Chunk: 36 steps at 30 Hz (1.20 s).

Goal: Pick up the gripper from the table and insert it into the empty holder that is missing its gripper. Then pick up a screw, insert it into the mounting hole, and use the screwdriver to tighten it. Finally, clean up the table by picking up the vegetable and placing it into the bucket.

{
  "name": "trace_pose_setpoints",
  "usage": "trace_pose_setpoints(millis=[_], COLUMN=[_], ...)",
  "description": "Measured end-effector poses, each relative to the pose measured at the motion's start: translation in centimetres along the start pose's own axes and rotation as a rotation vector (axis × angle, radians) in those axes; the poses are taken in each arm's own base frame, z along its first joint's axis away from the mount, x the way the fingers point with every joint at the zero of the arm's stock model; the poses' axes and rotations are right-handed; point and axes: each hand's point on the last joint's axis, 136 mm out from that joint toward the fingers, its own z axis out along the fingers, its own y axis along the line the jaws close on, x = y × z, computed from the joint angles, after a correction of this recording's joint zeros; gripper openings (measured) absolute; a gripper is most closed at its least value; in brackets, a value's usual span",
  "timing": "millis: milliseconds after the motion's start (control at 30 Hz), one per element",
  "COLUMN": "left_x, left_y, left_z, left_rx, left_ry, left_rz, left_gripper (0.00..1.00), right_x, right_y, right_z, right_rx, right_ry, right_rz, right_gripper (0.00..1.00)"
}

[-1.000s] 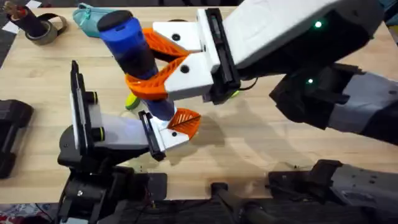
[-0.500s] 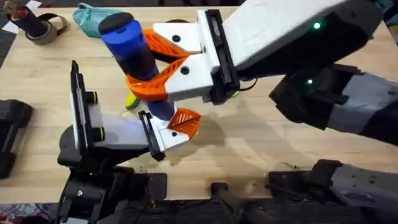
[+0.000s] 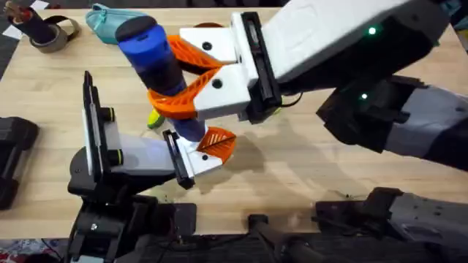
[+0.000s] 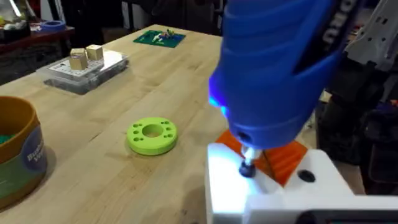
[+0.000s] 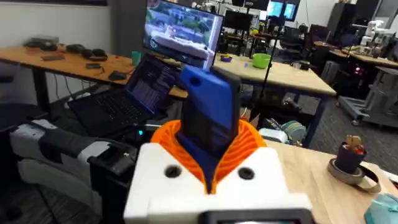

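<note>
Between the right claw's (image 3: 179, 84) orange pads stands the screwdriver (image 3: 157, 66).

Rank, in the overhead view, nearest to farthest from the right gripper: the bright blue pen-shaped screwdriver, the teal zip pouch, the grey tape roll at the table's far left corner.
1. The bright blue pen-shaped screwdriver: clamped between the orange pads of the right gripper.
2. The teal zip pouch: farther back, at the table's far edge.
3. The grey tape roll: farthest, at the far left corner.
</note>
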Motion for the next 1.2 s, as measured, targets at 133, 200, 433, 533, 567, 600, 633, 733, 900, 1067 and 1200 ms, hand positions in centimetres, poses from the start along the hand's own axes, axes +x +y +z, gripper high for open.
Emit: trace_pose_setpoints(millis=[133,200,433,533,567,600,633,733,900,1067,1200], left_x=[0.0,0.0,0.0,0.0,0.0,0.0,0.0,0.0,0.0,0.0,0.0], left_y=[0.0,0.0,0.0,0.0,0.0,0.0,0.0,0.0,0.0,-0.1,0.0], left_z=[0.0,0.0,0.0,0.0,0.0,0.0,0.0,0.0,0.0,0.0,0.0], left_rx=[0.000,0.000,0.000,0.000,0.000,0.000,0.000,0.001,0.002,0.003,0.003], left_ry=[0.000,0.000,0.000,0.000,0.000,0.000,0.000,0.000,0.001,0.000,0.000], left_rz=[0.000,0.000,-0.001,0.000,0.000,0.000,0.000,-0.002,-0.006,-0.007,-0.009], left_gripper=[0.007,0.007,0.007,0.007,0.007,0.007,0.007,0.007,0.007,0.007,0.007], right_x=[0.0,0.1,0.2,0.2,0.2,0.2,0.2,0.5,0.6,0.4,0.3], right_y=[0.0,0.0,-0.1,-0.1,-0.1,-0.1,-0.2,-0.4,-0.8,-0.6,0.0], right_z=[0.0,0.0,0.2,0.2,0.2,0.2,0.2,0.2,0.2,-0.1,-0.8], right_rx=[0.000,0.001,0.019,0.021,0.022,0.023,0.025,0.041,0.065,0.069,0.069], right_ry=[0.000,0.001,0.000,0.000,0.000,-0.001,0.000,0.008,0.012,-0.025,-0.071], right_rz=[0.001,0.002,0.011,0.012,0.012,0.013,0.015,0.029,0.041,0.026,0.007], right_gripper=[0.025,0.025,0.025,0.025,0.025,0.025,0.025,0.025,0.025,0.025,0.025])
